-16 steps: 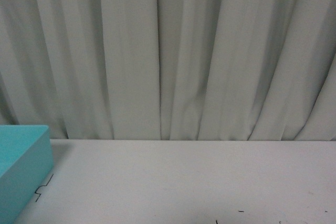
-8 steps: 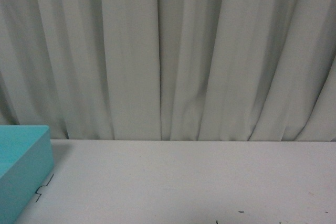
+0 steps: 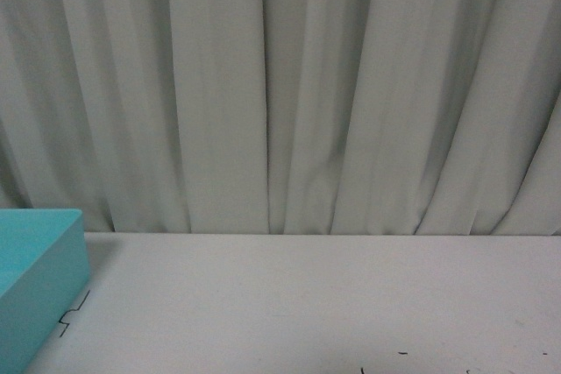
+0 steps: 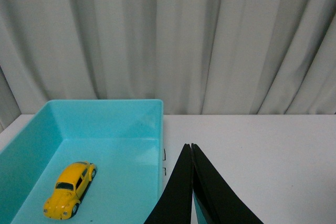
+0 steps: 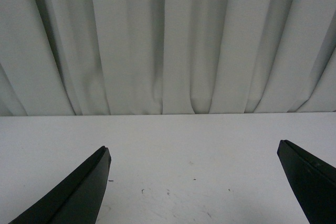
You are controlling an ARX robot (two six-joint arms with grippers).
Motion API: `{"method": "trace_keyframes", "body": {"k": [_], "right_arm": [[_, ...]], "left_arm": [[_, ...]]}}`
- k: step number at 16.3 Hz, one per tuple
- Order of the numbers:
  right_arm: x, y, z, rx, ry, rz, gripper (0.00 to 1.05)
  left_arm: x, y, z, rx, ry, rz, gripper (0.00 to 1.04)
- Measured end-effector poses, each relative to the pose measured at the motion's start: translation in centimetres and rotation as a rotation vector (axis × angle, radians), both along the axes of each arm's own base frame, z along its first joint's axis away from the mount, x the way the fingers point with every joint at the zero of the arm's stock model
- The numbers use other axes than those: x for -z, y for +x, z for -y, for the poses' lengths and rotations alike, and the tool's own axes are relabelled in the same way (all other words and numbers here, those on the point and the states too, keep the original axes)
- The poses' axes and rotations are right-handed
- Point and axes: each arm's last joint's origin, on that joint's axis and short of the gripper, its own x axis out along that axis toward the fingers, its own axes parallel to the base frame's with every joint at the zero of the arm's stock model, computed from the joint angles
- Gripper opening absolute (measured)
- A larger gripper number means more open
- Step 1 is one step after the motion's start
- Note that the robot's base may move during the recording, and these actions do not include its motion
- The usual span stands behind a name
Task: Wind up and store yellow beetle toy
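Left wrist view puts the left pincer (image 4: 191, 148) nearest of all, its two black fingers pressed together to a single point and clamped on nothing. Just beyond those tips and to one side lies the turquoise bin (image 4: 161, 145), and the yellow beetle toy (image 4: 70, 189) rests on the bin's floor, on its wheels, apart from every wall and well clear of the pincer. Judged from that, the storing looks done, and the step in hand is to draw the arm away cleanly. To do it well, the left arm should lift clear of the bin before swinging sideways, since its closed tips sit close by the near wall of the bin and a low sweep could nudge the rim and jolt the car.

Right wrist view shows the right pincer (image 5: 194, 182) with its fingers spread wide apart and empty, hanging over bare white worktop (image 5: 189, 145) dotted with a few small dark specks. Nothing stands between those fingers, so that arm has free room on every side.

Front view shows only a corner of the bin at the left edge, a small black line mark on the worktop beside it, and open surface running back. Farthest off, the worktop's rear edge meets a pale pleated curtain (image 3: 289, 94), which bounds any reach in that direction.
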Motion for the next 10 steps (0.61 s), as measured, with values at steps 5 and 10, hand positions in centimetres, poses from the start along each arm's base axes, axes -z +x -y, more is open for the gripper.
{"method": "trace_keyframes", "body": {"k": [5,10], "right_arm": [[0.00,0.00,0.00,0.000,0.000,0.000,0.98],[0.00,0.00,0.00,0.000,0.000,0.000,0.98]], "left_arm": [[0.00,0.00,0.00,0.000,-0.001,0.000,0.70],[0.00,0.00,0.00,0.000,-0.001,0.000,0.98]]}}
